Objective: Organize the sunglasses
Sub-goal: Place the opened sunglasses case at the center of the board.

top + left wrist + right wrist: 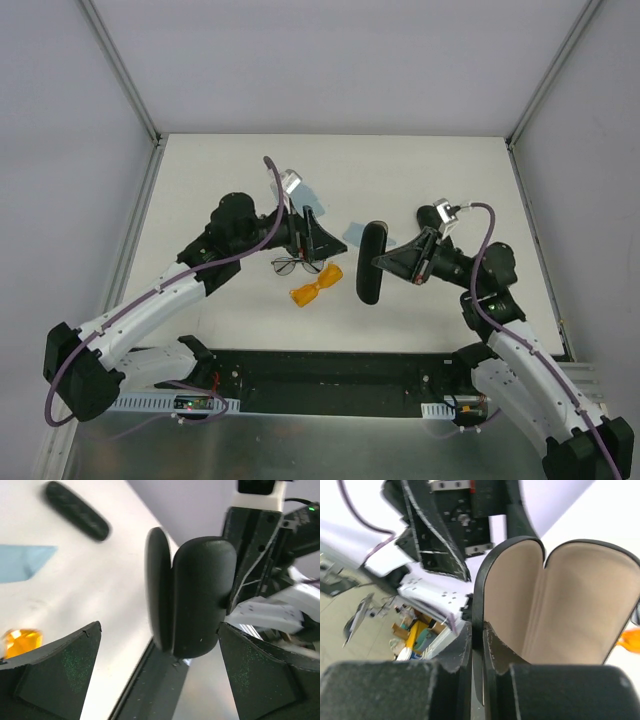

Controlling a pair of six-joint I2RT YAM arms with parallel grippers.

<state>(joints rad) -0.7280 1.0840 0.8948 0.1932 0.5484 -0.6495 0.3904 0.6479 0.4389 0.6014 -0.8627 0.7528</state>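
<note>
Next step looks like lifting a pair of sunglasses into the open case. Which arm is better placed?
Left, probably. The left gripper is open and free, high above the table. The right gripper is shut on the rim of the open case, so it is occupied.
</note>
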